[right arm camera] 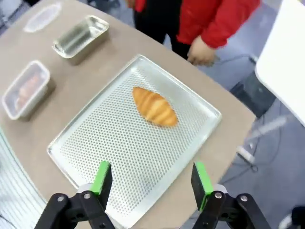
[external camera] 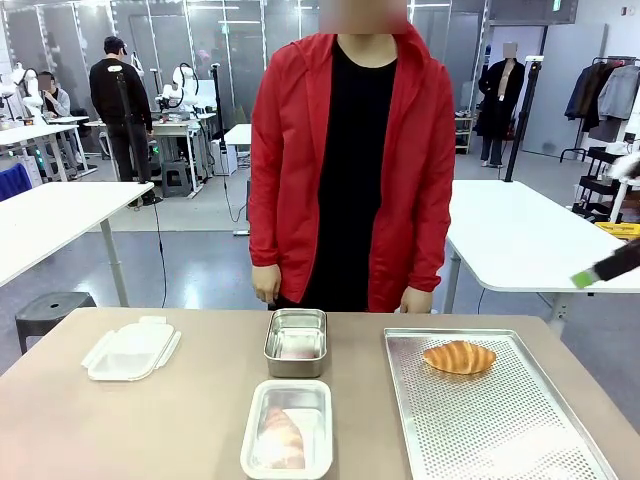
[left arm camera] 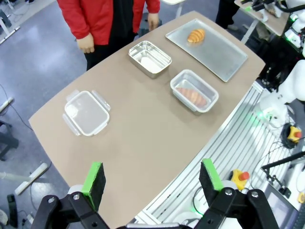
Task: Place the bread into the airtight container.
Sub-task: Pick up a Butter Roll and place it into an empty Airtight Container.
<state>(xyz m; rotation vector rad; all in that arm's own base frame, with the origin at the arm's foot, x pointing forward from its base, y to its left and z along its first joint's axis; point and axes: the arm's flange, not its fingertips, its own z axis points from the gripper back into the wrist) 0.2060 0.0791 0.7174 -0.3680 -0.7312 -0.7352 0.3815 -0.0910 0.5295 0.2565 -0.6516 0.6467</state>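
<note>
My right gripper (right arm camera: 151, 177) hovers above the tray (right arm camera: 119, 152), jaws spread, empty. The bread (right arm camera: 155, 107) lies on that tray. My left gripper (left arm camera: 152, 177) is spread too

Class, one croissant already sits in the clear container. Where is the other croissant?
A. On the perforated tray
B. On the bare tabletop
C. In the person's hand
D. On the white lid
A: the croissant lies on the tray, near its far edge, with nothing touching it.
</note>
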